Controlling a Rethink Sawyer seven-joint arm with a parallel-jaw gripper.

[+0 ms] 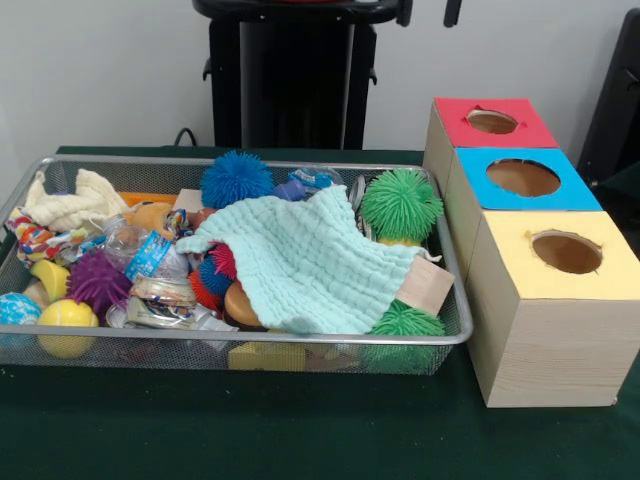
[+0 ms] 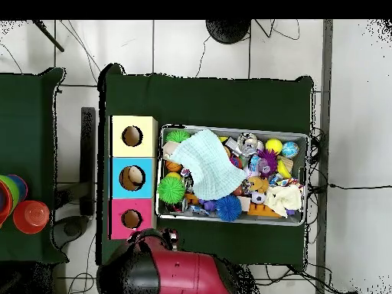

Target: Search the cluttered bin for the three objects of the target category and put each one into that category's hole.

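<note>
The wire mesh bin (image 1: 120,342) (image 2: 230,129) is full of toys. A pale green cloth (image 1: 300,265) (image 2: 210,172) lies over its middle and hides what is under it. Around the cloth are two green spiky balls (image 1: 401,205) (image 1: 405,322), a blue spiky ball (image 1: 236,178), a purple spiky ball (image 1: 97,282) and a yellow ball (image 1: 67,322). The hole (image 1: 566,251) (image 2: 132,136) in the yellow-topped box is open and looks empty. Of my gripper (image 1: 453,10), only two dark tips show at the top edge, just behind the bin's back right corner.
The blue-topped box (image 1: 523,178) and the red-topped box (image 1: 492,122) stand in a row behind the yellow one, right of the bin. A wooden block (image 1: 428,285) leans in the bin's right end. A white cloth (image 1: 75,205) lies at its far left. Coloured cups (image 2: 19,205) stand on a side table.
</note>
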